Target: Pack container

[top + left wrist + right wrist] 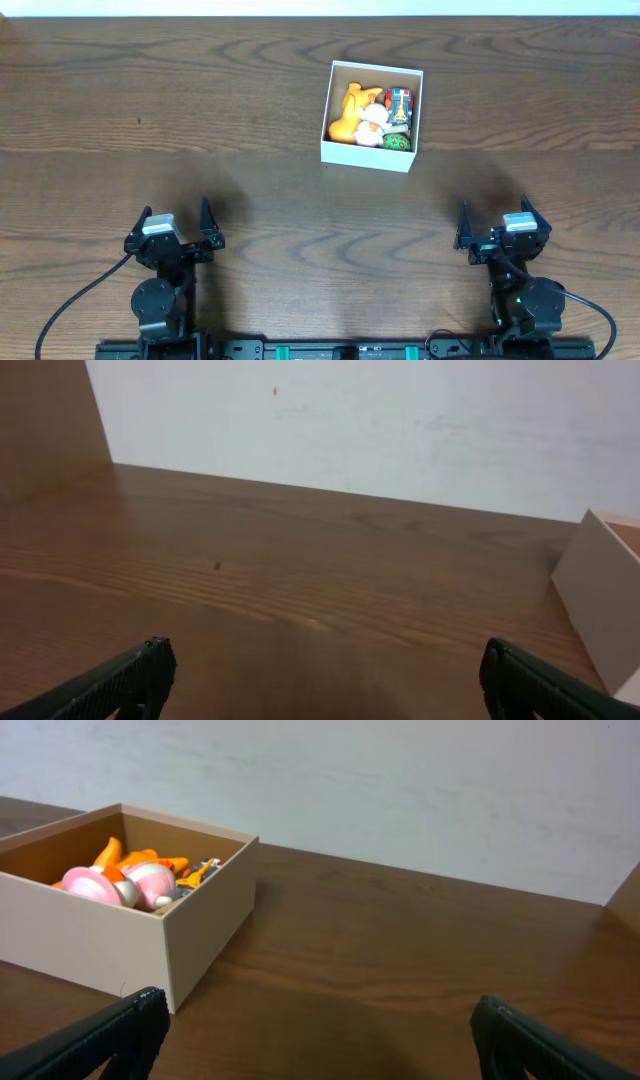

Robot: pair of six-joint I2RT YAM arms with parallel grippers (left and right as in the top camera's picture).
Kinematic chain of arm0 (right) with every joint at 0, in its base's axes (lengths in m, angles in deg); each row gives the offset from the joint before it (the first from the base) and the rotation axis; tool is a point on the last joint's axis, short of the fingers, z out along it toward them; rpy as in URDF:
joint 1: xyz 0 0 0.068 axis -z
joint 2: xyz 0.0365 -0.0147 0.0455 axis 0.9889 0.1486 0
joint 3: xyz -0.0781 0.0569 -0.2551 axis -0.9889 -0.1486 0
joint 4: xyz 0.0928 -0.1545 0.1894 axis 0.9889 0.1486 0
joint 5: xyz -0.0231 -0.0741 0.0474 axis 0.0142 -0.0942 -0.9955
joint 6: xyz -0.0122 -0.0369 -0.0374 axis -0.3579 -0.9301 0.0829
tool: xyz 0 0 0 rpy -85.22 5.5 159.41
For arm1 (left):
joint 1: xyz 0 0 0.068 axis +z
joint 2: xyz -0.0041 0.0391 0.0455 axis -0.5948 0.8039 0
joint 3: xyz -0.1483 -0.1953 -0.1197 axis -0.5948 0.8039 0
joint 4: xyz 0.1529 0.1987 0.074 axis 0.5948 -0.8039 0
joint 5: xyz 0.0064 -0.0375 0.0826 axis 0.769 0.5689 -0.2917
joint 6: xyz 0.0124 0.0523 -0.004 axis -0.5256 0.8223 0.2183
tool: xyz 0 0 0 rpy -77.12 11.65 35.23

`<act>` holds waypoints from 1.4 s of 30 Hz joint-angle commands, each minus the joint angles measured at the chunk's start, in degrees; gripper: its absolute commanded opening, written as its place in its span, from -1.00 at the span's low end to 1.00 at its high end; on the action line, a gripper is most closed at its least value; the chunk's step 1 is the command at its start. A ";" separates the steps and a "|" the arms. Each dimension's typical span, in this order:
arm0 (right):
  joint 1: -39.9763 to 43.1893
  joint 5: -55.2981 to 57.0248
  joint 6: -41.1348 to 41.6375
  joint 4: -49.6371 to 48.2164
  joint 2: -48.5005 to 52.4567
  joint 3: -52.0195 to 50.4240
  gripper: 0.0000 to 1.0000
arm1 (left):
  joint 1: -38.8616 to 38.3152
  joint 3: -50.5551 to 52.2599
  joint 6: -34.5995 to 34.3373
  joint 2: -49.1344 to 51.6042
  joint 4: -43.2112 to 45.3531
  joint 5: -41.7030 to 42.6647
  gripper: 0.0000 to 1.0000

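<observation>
Counted two grippers at the near edge of the table [200,100], one on each arm. Found the left gripper [178,222] released, with fingers spread wide over bare wood and nothing between them. Found the right gripper [495,222] released likewise, equally wide, holding nothing. Noted two black cables, a left cable [90,285] trailing from the left gripper and a right cable [598,307] from the right gripper.

Farther out, counted one container [365,154]: a square, shallow white box with a tan inside and no lid, sitting flat on the table right of centre and well apart from both grippers. Counted at least four toys inside, crowded together: one orange toy [350,110] by the left wall, one pink-and-white toy [372,122] in the middle, one red-and-blue toy [399,102] by the right wall, one green ball [397,142] in the near right corner. Could not rule out more beneath.

Made out one table only, dark brown wood with a strong wavy grain, and one small dark speck [139,121] on its left half. Beyond the far edge, saw a plain pale wall [400,430] bearing a tiny red mark [275,391].
</observation>
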 commanded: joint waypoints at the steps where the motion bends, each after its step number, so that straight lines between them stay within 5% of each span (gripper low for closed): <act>1: -0.31 0.17 1.07 0.11 -0.57 -0.20 0.99 | 0.24 0.55 1.70 -0.33 -2.82 -2.89 0.96; 42: -0.31 0.17 1.05 0.11 -0.57 -0.20 0.98 | 0.22 0.55 6.95 -0.33 -2.19 3.06 0.96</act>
